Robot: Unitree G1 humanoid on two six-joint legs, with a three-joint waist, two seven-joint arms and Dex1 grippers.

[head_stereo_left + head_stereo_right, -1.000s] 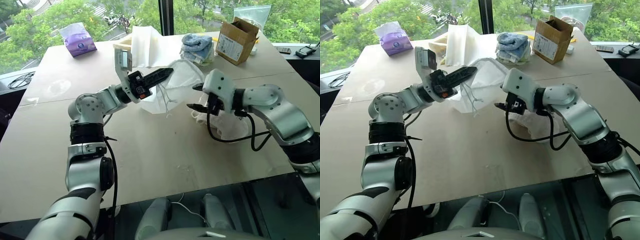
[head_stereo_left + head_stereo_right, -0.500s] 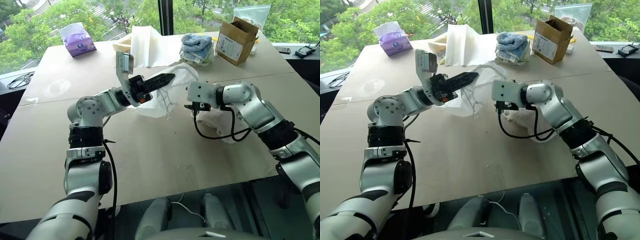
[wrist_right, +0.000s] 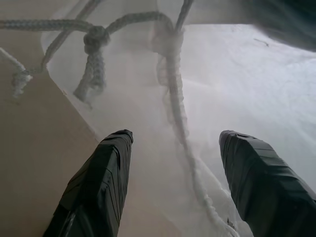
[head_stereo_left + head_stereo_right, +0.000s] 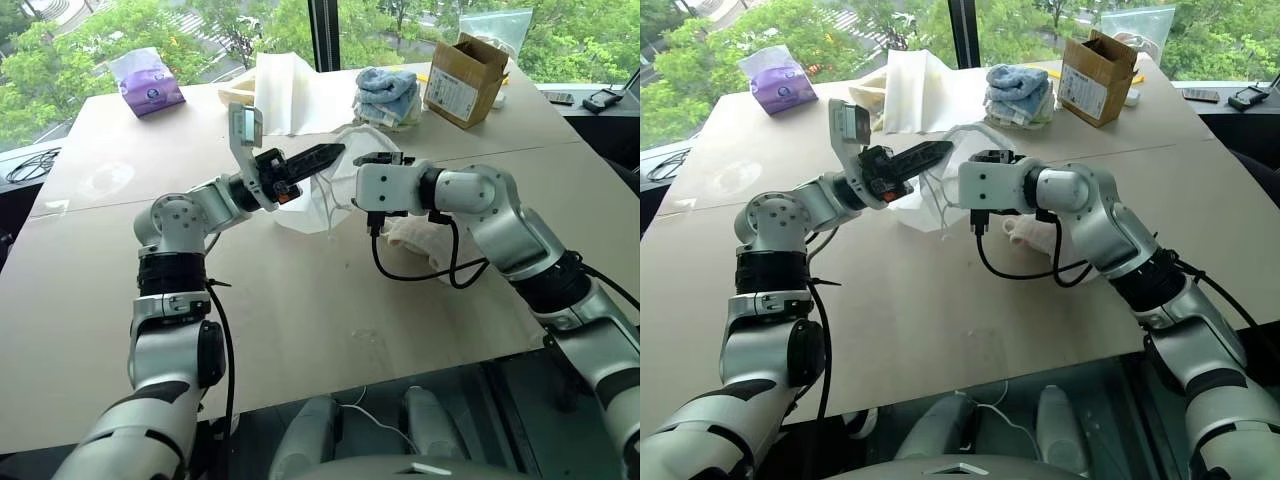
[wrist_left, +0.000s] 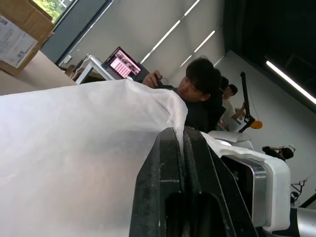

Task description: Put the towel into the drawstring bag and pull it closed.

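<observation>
My left gripper [image 4: 335,152] is shut on the rim of the thin white drawstring bag [image 4: 300,205] and holds that edge up off the table. The left wrist view shows the black fingers [image 5: 173,148] pinched on the sheer fabric [image 5: 74,148]. The right gripper [image 4: 383,160] stands open at the bag's raised side. Its two fingers [image 3: 98,182] straddle the fabric and a knotted white cord [image 3: 170,74] without gripping them. The cream towel [image 4: 420,240] lies crumpled on the table under my right forearm, free of both grippers.
At the back of the table stand a purple tissue pack [image 4: 148,82], a stiff white folded sheet [image 4: 290,92], light-blue folded towels [image 4: 388,92] and a cardboard box [image 4: 465,78]. A clear plastic bag [image 4: 495,28] leans behind the box. People sit in the background [image 5: 197,84].
My right gripper has left the towel, swung left to the bag's raised edge and rolled over. The left gripper kept its hold and stayed in place.
</observation>
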